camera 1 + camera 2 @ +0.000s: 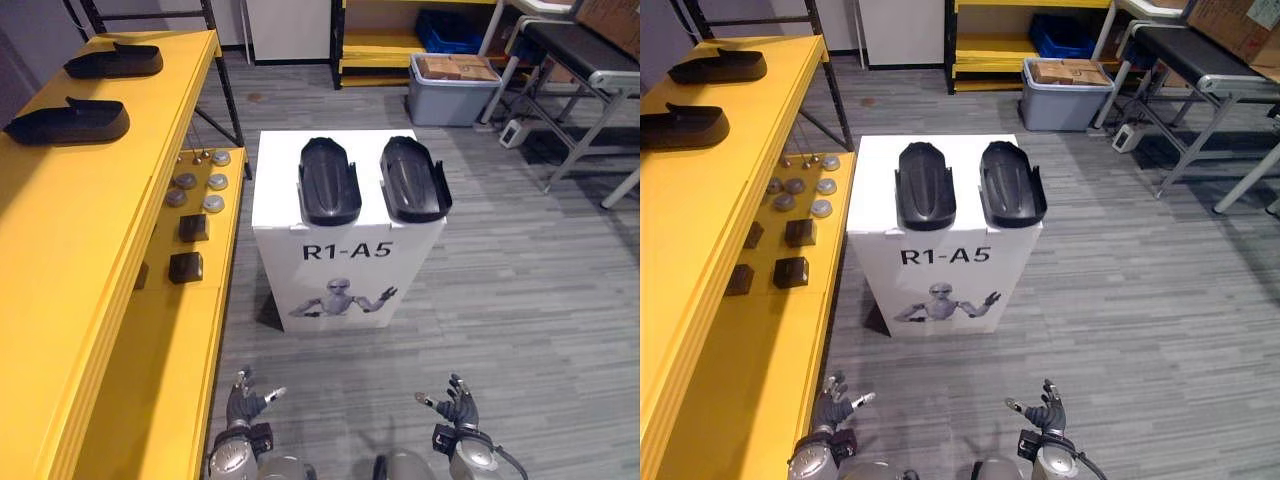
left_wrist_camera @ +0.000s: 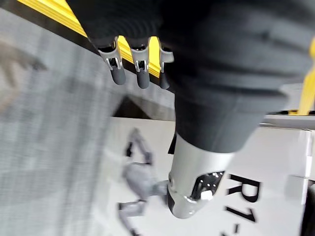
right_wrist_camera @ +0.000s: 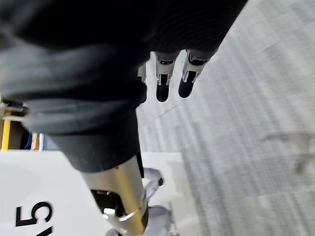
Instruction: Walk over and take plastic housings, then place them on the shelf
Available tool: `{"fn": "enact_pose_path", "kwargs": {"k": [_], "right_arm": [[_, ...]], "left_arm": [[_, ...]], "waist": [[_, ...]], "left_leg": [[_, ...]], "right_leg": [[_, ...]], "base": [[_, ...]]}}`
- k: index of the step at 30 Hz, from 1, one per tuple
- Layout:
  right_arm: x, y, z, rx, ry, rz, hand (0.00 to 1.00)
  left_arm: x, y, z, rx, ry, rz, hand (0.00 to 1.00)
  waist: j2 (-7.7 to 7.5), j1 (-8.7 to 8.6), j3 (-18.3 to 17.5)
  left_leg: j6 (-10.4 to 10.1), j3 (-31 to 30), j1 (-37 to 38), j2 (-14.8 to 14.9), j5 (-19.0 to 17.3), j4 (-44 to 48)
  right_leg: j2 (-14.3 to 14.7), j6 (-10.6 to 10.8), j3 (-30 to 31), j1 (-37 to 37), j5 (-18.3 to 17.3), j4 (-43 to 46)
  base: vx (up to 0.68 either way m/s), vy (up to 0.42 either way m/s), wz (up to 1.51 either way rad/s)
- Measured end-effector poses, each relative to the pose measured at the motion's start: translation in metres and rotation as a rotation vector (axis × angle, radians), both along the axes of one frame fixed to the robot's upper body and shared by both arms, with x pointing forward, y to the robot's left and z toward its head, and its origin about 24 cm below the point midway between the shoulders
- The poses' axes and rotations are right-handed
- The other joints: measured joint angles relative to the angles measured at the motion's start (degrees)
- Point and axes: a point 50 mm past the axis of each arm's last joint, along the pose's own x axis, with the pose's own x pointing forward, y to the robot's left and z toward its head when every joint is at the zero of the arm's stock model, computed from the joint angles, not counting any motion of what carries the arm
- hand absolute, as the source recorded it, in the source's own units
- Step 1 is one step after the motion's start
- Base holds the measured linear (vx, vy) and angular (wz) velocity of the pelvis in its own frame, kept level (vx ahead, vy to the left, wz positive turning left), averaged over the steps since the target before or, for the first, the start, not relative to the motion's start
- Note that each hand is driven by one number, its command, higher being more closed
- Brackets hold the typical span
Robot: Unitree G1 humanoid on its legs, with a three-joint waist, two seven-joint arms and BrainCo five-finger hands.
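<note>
housings [image 1: 329, 180] atop white box [image 1: 278, 190]

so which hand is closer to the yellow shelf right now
Left. The left hand hangs low, right beside the front edge of the yellow shelf. The right hand is farther off over the grey floor, on the robot's other side.

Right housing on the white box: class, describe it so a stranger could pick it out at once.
Find the white box standing on the grey floor beside the yellow shelf. Two black plastic housings lie side by side on its top. Yours is the right housing, at the box's edge away from the shelf; the left housing lies between it and the shelf.
</note>
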Motion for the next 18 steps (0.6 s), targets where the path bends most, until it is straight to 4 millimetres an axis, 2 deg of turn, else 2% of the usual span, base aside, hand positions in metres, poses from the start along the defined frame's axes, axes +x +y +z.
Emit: {"fn": "enact_pose_path", "kwargs": {"k": [1, 2, 3, 4, 5, 6, 7, 8, 9, 10, 11, 12, 13, 14, 15, 16, 18], "right_arm": [[-0.002, -0.001, -0.005, -0.002, 0.028, 0.003, 0.0], [-0.003, -0.001, -0.007, -0.001, 0.041, 0.004, 0.0], [-0.006, -0.002, -0.011, -0.002, 0.067, 0.004, 0.0], [-0.008, -0.007, -0.013, -0.014, 0.084, 0.003, 0.0], [-0.005, -0.009, -0.012, -0.02, 0.086, 0.007, 0.0], [-0.003, -0.012, -0.009, -0.029, 0.07, 0.005, 0.0], [-0.003, -0.014, -0.007, -0.036, 0.065, 0.006, 0.0], [-0.001, -0.013, -0.004, -0.038, 0.046, 0.008, 0.0], [-0.001, -0.012, -0.003, -0.033, 0.037, 0.001, 0.0], [0.001, -0.012, -0.002, -0.023, 0.023, -0.012, 0.0], [0.002, -0.012, 0.0, -0.022, 0.01, -0.016, 0.0], [0.005, -0.012, 0.003, -0.019, -0.01, -0.021, 0.0], [0.005, -0.012, 0.003, -0.008, -0.016, -0.032, 0.0], [0.001, -0.015, 0.002, -0.012, -0.006, -0.041, 0.0], [-0.003, -0.019, 0.0, -0.013, 0.005, -0.065, 0.0], [-0.012, -0.017, -0.006, 0.012, 0.03, -0.102, 0.0], [-0.019, -0.015, -0.009, 0.038, 0.042, -0.134, 0.0]], "left_arm": [[0.002, 0.001, -0.001, 0.002, 0.003, 0.0, 0.0], [0.002, 0.002, -0.002, 0.006, 0.01, 0.002, 0.0], [0.0, 0.005, -0.006, 0.015, 0.032, 0.001, 0.0], [-0.002, 0.004, -0.01, 0.01, 0.055, 0.001, 0.0], [-0.004, 0.004, -0.013, 0.003, 0.072, 0.013, 0.0], [-0.003, -0.001, -0.013, -0.017, 0.069, 0.027, 0.0], [-0.002, -0.004, -0.013, -0.027, 0.067, 0.031, 0.0], [-0.002, -0.009, -0.013, -0.046, 0.062, 0.037, 0.0], [-0.002, -0.011, -0.012, -0.054, 0.054, 0.043, 0.0], [0.0, -0.012, -0.01, -0.057, 0.042, 0.045, 0.0], [0.0, -0.012, -0.009, -0.058, 0.035, 0.046, 0.0], [0.002, -0.011, -0.007, -0.058, 0.024, 0.05, 0.0], [0.001, -0.009, -0.007, -0.063, 0.025, 0.064, 0.0], [-0.002, -0.01, -0.01, -0.066, 0.04, 0.066, 0.0], [-0.005, -0.012, -0.014, -0.072, 0.058, 0.06, 0.0], [-0.007, -0.008, -0.016, -0.065, 0.073, 0.07, 0.0], [-0.008, -0.001, -0.016, -0.055, 0.076, 0.094, 0.0]], "waist": [[0.3, -0.47, 0.1], [0.24, -0.72, 0.0], [0.22, -1.32, -0.3], [1.76, -1.27, -0.7], [2.35, -0.37, -1.3], [2.35, -0.41, -1.3], [2.31, -0.65, -1.2], [1.82, -0.73, -0.8], [1.83, -0.31, -0.8], [1.65, 0.58, -1.0], [1.67, 1.01, -1.2], [1.82, 1.75, -1.3], [2.23, 1.68, -1.4], [3.25, 1.33, -1.9], [4.95, 1.46, -2.6], [3.3, 1.42, -2.7], [1.22, 1.48, -2.7]], "left_leg": [[-1.0, -1.4, 2.7, 1.5, -0.5, -1.5], [-1.7, -2.2, 3.4, 2.0, -0.9, -1.7], [-3.9, -4.0, 4.6, 3.2, -2.1, -1.9], [-4.7, -5.0, 5.0, 4.7, -2.5, -1.7], [-7.3, -4.9, 3.7, 6.2, -0.7, 0.3], [-7.9, -4.8, 2.2, 6.3, 2.9, 4.7], [-7.4, -4.8, 0.6, 6.2, 5.5, 9.3], [-7.1, -4.6, -4.4, 7.3, 9.1, 21.8], [-8.0, -3.0, -7.2, 8.9, 7.1, 28.8], [-9.6, -0.5, -10.6, 10.6, 5.3, 31.5], [-10.1, 0.3, -12.2, 11.1, 5.0, 30.5], [-10.1, 1.7, -14.6, 11.7, 4.9, 24.8], [-9.8, 2.7, -15.7, 11.7, 6.2, 15.0], [-9.1, 2.7, -16.2, 11.8, 11.1, 7.7], [-7.3, 2.5, -16.2, 12.2, 15.3, 3.5], [-7.4, 2.5, -14.4, 10.5, 14.5, 1.2], [-6.7, 3.4, -12.5, 8.1, 15.6, -3.0]], "right_leg": [[1.8, -1.2, 0.3, -0.4, 1.3, -12.7], [2.8, -1.7, 0.9, -0.2, 2.9, -18.6], [4.8, -4.5, 2.0, 1.4, 13.9, -25.2], [6.2, -6.6, 1.3, 2.1, 14.0, -25.5], [7.0, -7.7, 0.6, 2.2, 14.4, -25.0], [6.5, -8.0, -0.3, 4.1, 14.1, -25.7], [6.3, -8.1, -0.7, 6.2, 14.0, -27.0], [5.7, -8.2, -1.7, 12.1, 14.0, -31.3], [5.9, -8.2, -2.1, 16.3, 14.0, -34.3], [6.0, -8.2, -2.2, 20.0, 14.0, -37.2], [5.9, -8.2, -2.2, 21.2, 14.0, -38.5], [5.9, -7.9, -2.2, 22.7, 13.8, -40.4], [6.0, -6.7, -2.3, 23.8, 13.1, -40.8], [6.8, -5.6, -2.5, 24.4, 12.2, -40.8], [8.1, -4.6, -2.2, 24.9, 11.3, -40.8], [6.8, -3.9, -2.0, 25.6, 10.5, -40.9], [4.3, -2.8, -1.9, 25.5, 9.7, -40.7]], "base": [[0.54, -0.153, 0.5], [0.66, -0.215, 0.73], [0.46, -0.179, 0.56], [0.59, -0.216, 0.37], [0.57, -0.226, 0.22], [0.65, -0.268, 0.29], [0.59, -0.278, 0.59], [0.46, -0.215, 0.5], [0.4, -0.159, 0.33], [0.29, -0.084, 0.04], [0.35, -0.045, -0.12], [0.31, 0.021, -0.14], [0.35, 0.085, -0.07], [0.3, 0.162, -0.03], [0.26, 0.174, 0.15], [0.25, 0.184, 0.12], [0.21, 0.11, 0.11]]}}
